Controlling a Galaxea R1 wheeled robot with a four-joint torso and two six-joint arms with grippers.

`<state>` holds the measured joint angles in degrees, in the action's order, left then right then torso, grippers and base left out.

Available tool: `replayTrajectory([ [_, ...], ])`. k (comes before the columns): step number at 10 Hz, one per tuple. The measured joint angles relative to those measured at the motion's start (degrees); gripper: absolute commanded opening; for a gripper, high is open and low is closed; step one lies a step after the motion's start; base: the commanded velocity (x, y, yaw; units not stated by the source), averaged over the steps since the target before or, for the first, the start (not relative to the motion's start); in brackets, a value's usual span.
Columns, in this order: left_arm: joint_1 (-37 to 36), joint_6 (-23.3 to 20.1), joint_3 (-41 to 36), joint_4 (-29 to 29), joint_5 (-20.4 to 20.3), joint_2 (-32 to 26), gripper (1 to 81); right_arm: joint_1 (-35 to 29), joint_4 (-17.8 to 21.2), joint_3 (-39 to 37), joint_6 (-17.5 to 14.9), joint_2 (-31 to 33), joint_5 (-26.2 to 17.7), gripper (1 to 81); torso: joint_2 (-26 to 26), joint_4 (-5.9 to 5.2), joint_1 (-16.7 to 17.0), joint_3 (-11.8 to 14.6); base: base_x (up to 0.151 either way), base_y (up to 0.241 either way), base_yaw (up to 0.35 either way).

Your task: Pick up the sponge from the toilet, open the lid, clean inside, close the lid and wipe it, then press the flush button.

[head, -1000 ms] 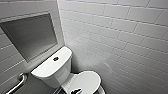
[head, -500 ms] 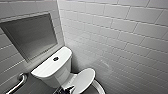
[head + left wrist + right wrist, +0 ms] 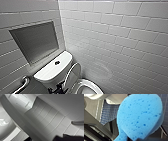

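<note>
1. Left wall: a grab bar (image 3: 22, 83) sits low on the wall. A recessed niche (image 3: 35, 41) is set into the tiles above the tank.

2. The toilet (image 3: 51, 72) stands in the corner. Its long axis runs from the tank at the left wall toward the lower right of the head view. A round flush button (image 3: 57, 62) sits in the middle of the flat tank top.

3. The left gripper (image 3: 58, 88) shows as a dark shape at the lower edge of the head view, just beside the tank front and the near edge of the lid (image 3: 73, 73). Contact with the lid cannot be determined, but this gripper is released.

4. The lid is raised, standing on edge and leaning back toward the tank. Its long axis points up, and its underside faces the bowl rim (image 3: 93, 86) to the right.

5. The right gripper (image 3: 125, 139) grasps the sponge (image 3: 140, 116) at a pinched, narrow neck. The sponge's long axis points away from the wrist, broad rounded end outermost. The pad hangs in the air above the mosaic floor (image 3: 109, 112), near the white ceramic.
</note>
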<state>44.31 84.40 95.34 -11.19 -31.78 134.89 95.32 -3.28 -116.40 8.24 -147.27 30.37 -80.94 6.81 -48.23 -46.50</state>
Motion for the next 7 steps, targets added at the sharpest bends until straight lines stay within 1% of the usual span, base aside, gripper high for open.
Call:
replayTrajectory([
  [1,-0.2,1.9,0.0,-0.4,-1.1,-0.4,81.1,0.2,0.0,0.0,0.0,0.0,0.0,1.0,0.0,0.00,0.0,0.2,0.000,0.000,0.000],
  [2,0.1,3.6,0.3,-0.3,-1.0,-1.2,81.1,0.2,0.0,0.0,0.0,0.0,0.0,1.0,0.0,0.00,0.0,0.1,0.000,0.000,0.000],
  [5,0.7,6.0,1.5,-1.2,-1.2,-2.1,81.1,0.2,0.0,0.0,0.0,0.0,0.0,1.0,0.0,0.00,0.0,0.1,0.000,0.000,0.000],
  [7,2.3,12.2,3.5,-1.7,-0.8,-3.4,81.1,0.2,0.0,0.0,0.0,0.0,0.0,1.0,0.0,0.00,0.0,0.1,0.000,0.000,0.000],
])
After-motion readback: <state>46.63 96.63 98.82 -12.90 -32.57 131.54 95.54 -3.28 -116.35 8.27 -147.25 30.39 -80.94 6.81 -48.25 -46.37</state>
